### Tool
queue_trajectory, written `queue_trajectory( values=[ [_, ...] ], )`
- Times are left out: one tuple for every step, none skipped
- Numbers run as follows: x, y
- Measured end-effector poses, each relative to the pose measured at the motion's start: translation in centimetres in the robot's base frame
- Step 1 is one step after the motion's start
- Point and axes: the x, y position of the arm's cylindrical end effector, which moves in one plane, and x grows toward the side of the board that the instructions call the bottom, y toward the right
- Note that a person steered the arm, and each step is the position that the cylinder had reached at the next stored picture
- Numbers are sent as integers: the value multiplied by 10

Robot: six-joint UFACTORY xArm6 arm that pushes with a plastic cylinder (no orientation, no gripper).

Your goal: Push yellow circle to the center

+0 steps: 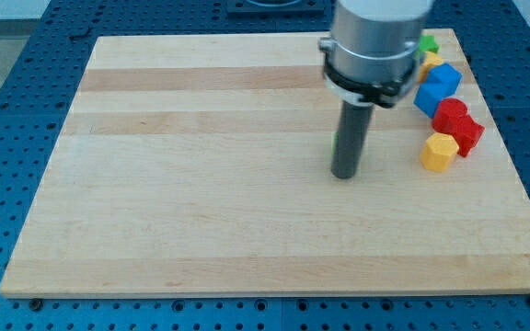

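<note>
My tip (343,175) rests on the wooden board (201,184), right of the middle. A yellow block (439,152), which looks hexagonal, lies to the tip's right, near the board's right edge and apart from the tip. A second yellow block (427,62) peeks out beside the arm's body at the upper right; its shape cannot be made out. A thin green sliver (330,144) shows just behind the rod's left side.
A cluster sits at the board's upper right: a green block (429,42), a blue block (437,86) and a red block (457,123) just above the yellow hexagonal one. The arm's grey body (375,41) hides part of this cluster.
</note>
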Motion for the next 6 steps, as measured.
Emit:
queue_trajectory(
  values=[
    [-8, -19],
    [-8, 25],
    [5, 53],
    [14, 62],
    [-17, 62],
    [-54, 59]
  ],
)
